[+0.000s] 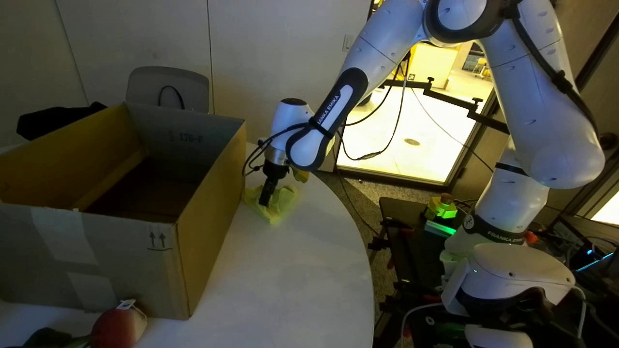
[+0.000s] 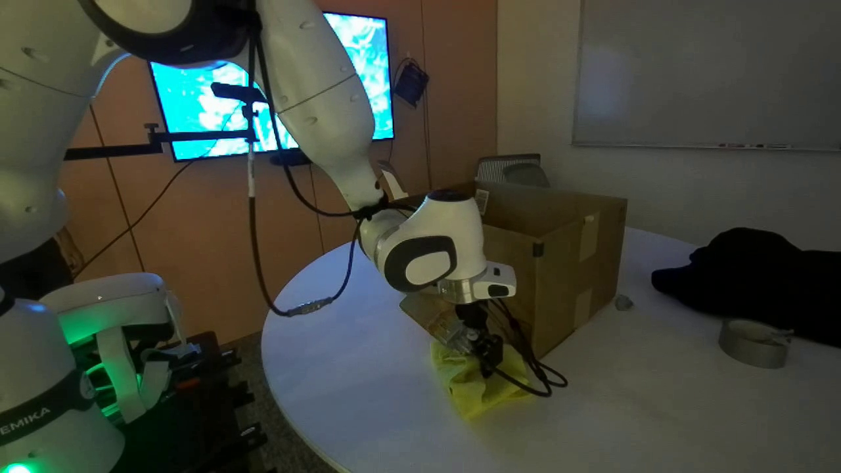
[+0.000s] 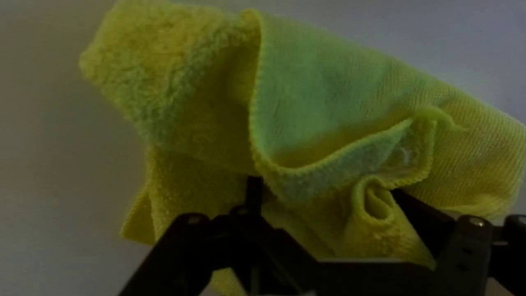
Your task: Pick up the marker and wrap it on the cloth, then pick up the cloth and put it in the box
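The yellow-green cloth (image 1: pixel 276 212) lies crumpled and folded on the table close beside the box, in both exterior views. My gripper (image 2: pixel 487 368) points down into it. In the wrist view the gripper (image 3: pixel 326 187) stands open, its dark fingers (image 3: pixel 425 218) well apart with folds of the cloth (image 3: pixel 320 90) between and around them. A rolled edge of fabric rests against the finger on the right. The marker is hidden from every view. The large brown cardboard box (image 1: pixel 215 203) stands with its top open; the floor inside shows bare.
A round white table (image 1: pixel 295 285) carries everything, its curved edge on the robot's side. A red and white round object (image 1: pixel 118 326) sits by the box's corner. Elsewhere on the table are a tape roll (image 2: pixel 752 345) and black fabric (image 2: pixel 755 279). Cables hang near the wrist.
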You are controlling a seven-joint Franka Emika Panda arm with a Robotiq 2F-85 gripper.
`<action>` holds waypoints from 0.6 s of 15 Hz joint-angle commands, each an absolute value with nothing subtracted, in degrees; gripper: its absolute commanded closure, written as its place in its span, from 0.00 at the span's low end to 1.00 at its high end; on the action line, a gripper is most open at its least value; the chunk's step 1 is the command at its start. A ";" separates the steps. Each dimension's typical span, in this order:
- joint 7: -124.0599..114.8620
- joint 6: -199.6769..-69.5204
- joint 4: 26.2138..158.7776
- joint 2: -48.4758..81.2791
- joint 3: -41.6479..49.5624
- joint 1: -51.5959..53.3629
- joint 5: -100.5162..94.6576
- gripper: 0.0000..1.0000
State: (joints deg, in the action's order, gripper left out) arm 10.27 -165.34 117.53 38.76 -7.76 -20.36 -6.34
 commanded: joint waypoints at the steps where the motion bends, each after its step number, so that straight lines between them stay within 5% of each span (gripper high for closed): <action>1: 13.16 -160.43 114.06 39.71 -6.95 -19.71 -3.07 0.00; 9: 22.23 -149.19 114.32 34.30 -9.06 -23.21 4.08 0.00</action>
